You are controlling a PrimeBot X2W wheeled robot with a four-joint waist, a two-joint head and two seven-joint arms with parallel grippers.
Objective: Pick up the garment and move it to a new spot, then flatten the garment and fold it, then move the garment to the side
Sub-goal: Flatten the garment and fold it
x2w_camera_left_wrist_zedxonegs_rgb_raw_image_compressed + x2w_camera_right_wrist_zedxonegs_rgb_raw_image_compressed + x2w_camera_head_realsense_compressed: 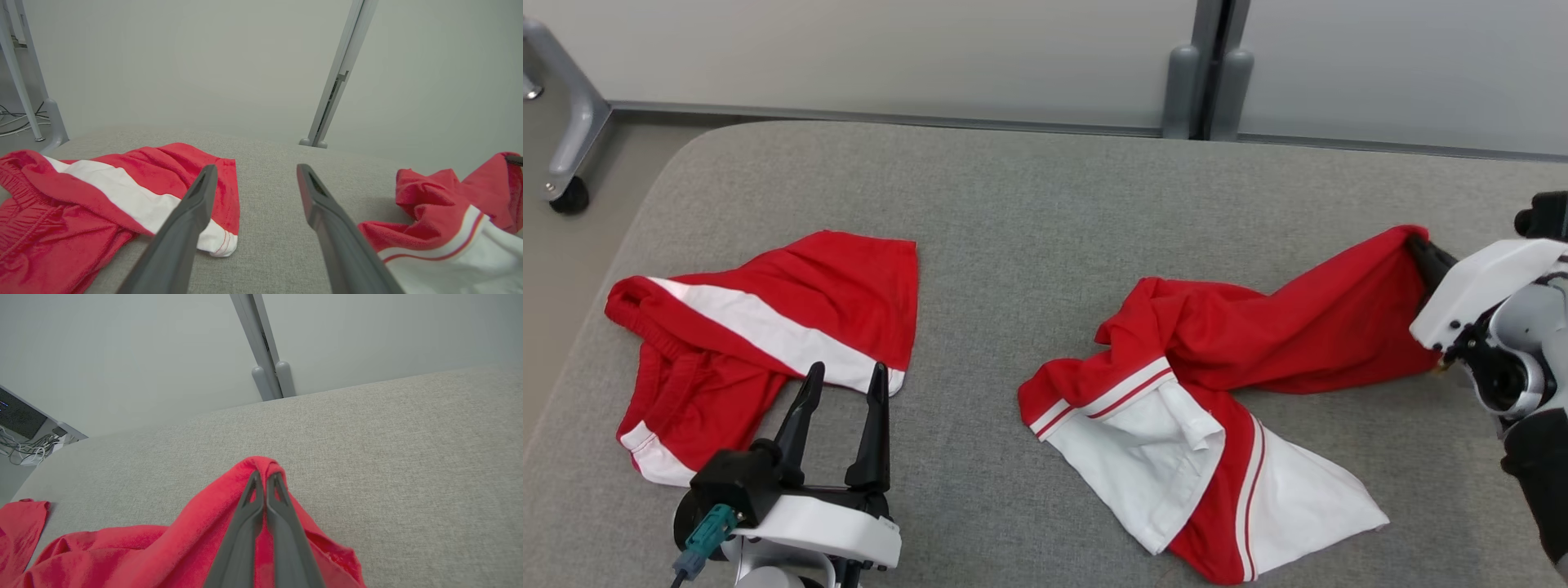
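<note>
Garment point(1258, 335): crumpled red-white knit, corner pinched by right pincer point(264, 477).

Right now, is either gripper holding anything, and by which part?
The right gripper is shut on the right-hand garment, pinching a red fold at its far end. The left gripper is open, holding nothing.

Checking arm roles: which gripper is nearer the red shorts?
Left. The left gripper stands open at the shorts' white hem; the right gripper is far across, shut on the red-and-white shirt.
</note>
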